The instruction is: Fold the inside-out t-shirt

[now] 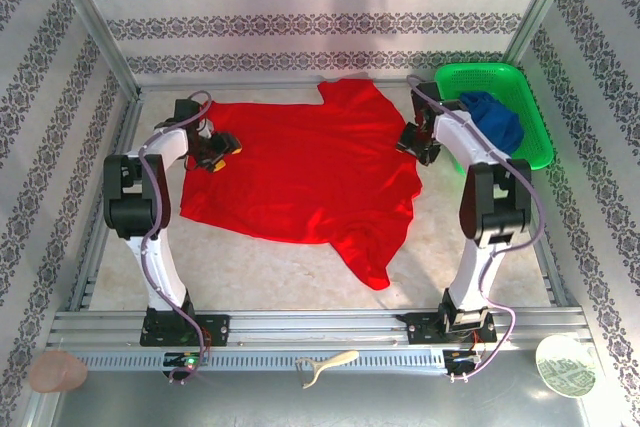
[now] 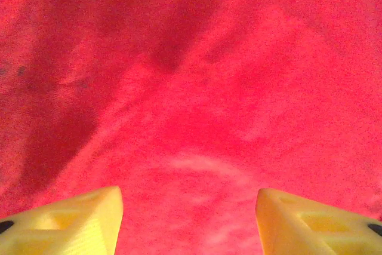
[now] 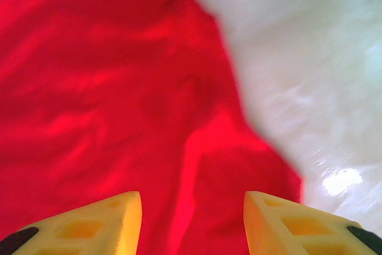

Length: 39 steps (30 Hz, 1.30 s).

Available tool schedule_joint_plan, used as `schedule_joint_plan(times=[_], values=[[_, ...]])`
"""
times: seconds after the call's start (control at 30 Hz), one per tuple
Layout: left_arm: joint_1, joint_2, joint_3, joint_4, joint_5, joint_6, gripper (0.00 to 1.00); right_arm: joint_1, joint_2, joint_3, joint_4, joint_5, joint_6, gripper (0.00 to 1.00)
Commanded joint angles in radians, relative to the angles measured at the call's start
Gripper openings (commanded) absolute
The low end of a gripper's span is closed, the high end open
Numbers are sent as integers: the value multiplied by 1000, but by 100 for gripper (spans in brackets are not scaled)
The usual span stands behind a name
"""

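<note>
Gaping over t-shirt: left end effector, right end effector; green basket near the latter

Green basket at far right of pale tabletop, dark blue garment bunched inside. Along near edge: pinkish disc left, cream handled tool centre, round patterned plate right.
</note>
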<state>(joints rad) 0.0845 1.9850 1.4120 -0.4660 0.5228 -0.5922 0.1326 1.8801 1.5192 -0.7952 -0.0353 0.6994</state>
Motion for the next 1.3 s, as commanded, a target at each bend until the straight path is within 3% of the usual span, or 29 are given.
schedule_joint_plan(times=[0.0, 0.17, 0.33, 0.7, 0.93, 1.03, 1.13, 1.27], values=[[-3, -38, 64, 16, 61, -52, 62, 67, -44, -101, 65, -78, 97, 49], [-20, 88, 116, 37, 81, -69, 63, 148, 45, -138, 117, -101, 243, 49], [-20, 142, 115, 14, 46, -46, 63, 156, 120, -137, 104, -83, 360, 49], [-22, 192, 92, 50, 27, -107, 63, 35, 338, 60, -40, -135, 521, 49], [-26, 205, 174, 41, 69, -107, 63, -14, 431, 275, -110, -142, 437, 48], [-23, 158, 252, 1, 81, -73, 63, -1, 406, 355, -110, -182, 333, 47], [-19, 61, 278, -73, 55, -40, 64, 24, 282, 320, -79, -174, 235, 48], [-19, -123, 125, -153, -44, -30, 65, 55, 52, 155, -45, -139, 163, 48]])
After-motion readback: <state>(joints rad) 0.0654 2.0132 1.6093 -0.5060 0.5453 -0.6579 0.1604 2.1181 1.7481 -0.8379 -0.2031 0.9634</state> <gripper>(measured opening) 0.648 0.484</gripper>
